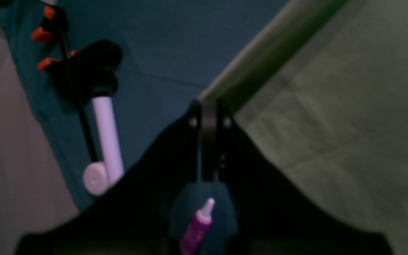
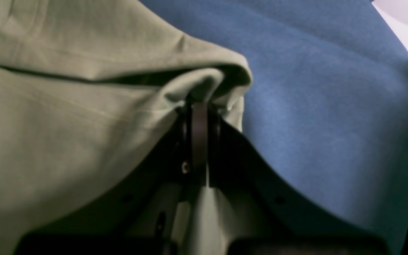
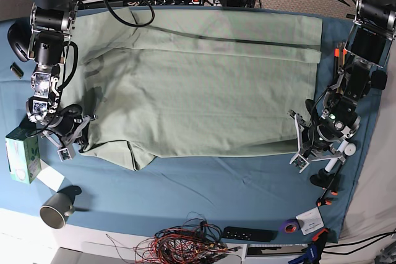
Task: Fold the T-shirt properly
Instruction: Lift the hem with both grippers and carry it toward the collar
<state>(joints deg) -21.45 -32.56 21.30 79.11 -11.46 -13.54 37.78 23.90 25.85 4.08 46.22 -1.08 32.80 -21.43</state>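
Note:
The pale sage-green T-shirt (image 3: 204, 85) lies spread across the blue-teal table cloth (image 3: 204, 183). At the base view's left, my right gripper (image 3: 75, 138) sits at the shirt's lower corner. In the right wrist view its jaws are pressed together on a raised fold of the T-shirt (image 2: 83, 106), with the gripper (image 2: 199, 103) above that fold. My left gripper (image 3: 301, 139) is at the shirt's opposite side edge. The left wrist view shows the left gripper (image 1: 209, 105) shut, its tips meeting the end of the T-shirt (image 1: 331, 106) hem, which rises as a ridge.
A grey mug (image 3: 55, 209), a green box (image 3: 18, 157) and a cable tangle (image 3: 185, 239) lie along the front edge. A purple tape roll (image 3: 289, 225) and black strip (image 3: 249, 234) sit front right. A white cylinder (image 1: 106, 138), orange clamps (image 1: 43, 35) and a purple tube (image 1: 198, 226) are near the left gripper.

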